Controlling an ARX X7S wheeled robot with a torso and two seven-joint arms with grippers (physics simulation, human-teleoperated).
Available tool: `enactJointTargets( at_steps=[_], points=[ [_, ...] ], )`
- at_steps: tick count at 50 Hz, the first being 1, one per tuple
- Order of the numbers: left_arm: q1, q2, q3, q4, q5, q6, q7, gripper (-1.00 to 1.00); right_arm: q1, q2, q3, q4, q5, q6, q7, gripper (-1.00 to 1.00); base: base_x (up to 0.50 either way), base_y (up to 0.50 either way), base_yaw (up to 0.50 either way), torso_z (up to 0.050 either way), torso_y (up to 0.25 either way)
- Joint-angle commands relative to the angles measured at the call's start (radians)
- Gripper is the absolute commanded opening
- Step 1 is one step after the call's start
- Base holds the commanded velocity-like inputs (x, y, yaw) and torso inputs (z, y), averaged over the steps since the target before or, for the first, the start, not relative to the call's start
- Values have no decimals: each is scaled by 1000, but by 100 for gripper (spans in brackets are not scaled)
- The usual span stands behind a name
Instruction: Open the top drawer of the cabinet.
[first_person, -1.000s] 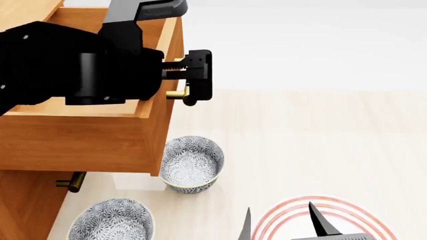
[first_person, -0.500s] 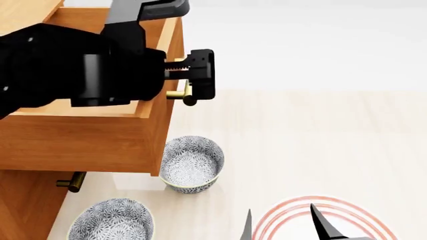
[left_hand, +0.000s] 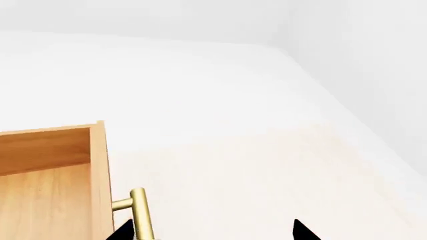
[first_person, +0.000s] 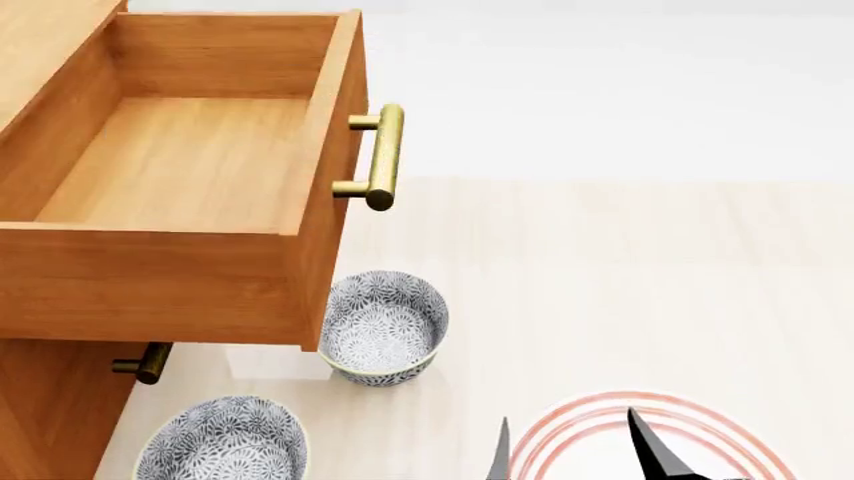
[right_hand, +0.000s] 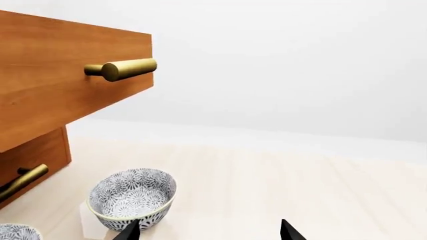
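The top drawer (first_person: 187, 190) stands pulled well out of the cabinet (first_person: 47, 410), its empty interior exposed; we judge the opening essentially done. Its brass bar handle (first_person: 383, 157) runs lengthwise across the drawer front, projecting away from the cabinet. We see the left gripper (left_hand: 210, 232) only in its wrist view, jaws spread and empty: one fingertip sits just beside the handle, the other well clear of it, so the handle lies at the edge of the gap, not between the jaws. The right gripper (first_person: 574, 450), jaws also spread, hovers over a red-ringed plate (first_person: 747, 440), farther from the handle, beyond a patterned bowl (first_person: 384, 327).
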Motion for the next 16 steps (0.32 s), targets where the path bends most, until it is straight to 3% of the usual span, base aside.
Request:
enactJointTargets(
  at_steps=[1,7,11,13,14,16],
  points=[
    [-222,23,-58,-204,41,-130,94,100,10,2,-5,-12,2,12,6,100,0,0,0,0,0],
    [-222,9,-294,-273,457,-235,210,100,18,-1,-27,-37,-12,35,18,100,0,0,0,0,0],
    [-222,-86,-604,-215,851,-326,291,100,18,2,-38,-68,-18,56,30,100,0,0,0,0,0],
    [-222,-133,-680,-162,915,-364,300,100,20,6,-37,-80,-15,68,35,100,0,0,0,0,0],
    [-187,-243,-729,-12,856,-399,216,100,23,7,-40,-76,-19,73,36,100,0,0,0,0,0],
    [-123,-356,-784,208,781,-431,114,100,25,8,-43,-70,-23,77,38,100,0,0,0,0,0]
  ],
)
